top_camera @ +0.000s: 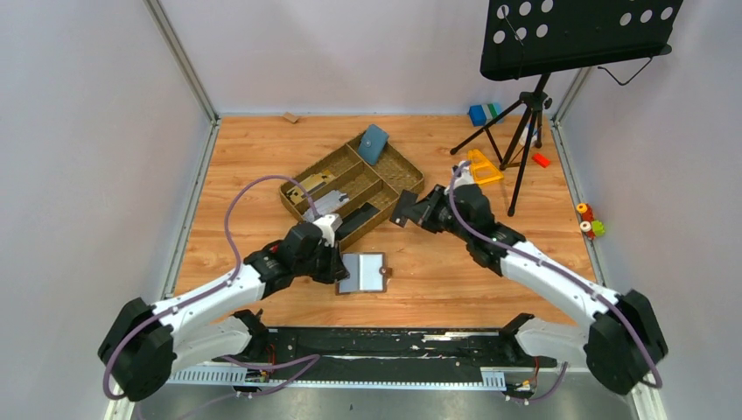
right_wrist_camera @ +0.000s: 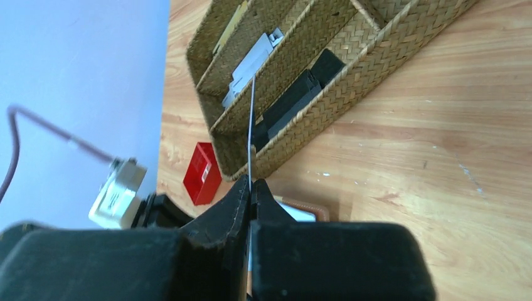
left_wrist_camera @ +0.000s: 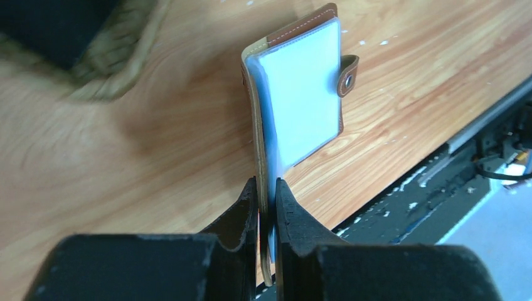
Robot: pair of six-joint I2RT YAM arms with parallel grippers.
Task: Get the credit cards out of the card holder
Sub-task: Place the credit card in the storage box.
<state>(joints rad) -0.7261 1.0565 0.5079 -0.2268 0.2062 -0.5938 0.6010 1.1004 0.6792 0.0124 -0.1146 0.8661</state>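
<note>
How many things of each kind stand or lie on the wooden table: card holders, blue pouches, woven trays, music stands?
card holder: 1
blue pouch: 1
woven tray: 1
music stand: 1
Total: 4

Thin card [right_wrist_camera: 252,125] pinched edge-on in front of the woven basket [right_wrist_camera: 376,66]

The card is clamped between the closed fingers of the right gripper [right_wrist_camera: 251,186]. Black items [right_wrist_camera: 295,100] are seen in the basket's nearest compartment, a red block [right_wrist_camera: 202,164] is set just beside its corner, and a brown edge of the card holder [right_wrist_camera: 307,207] shows near it.
</note>
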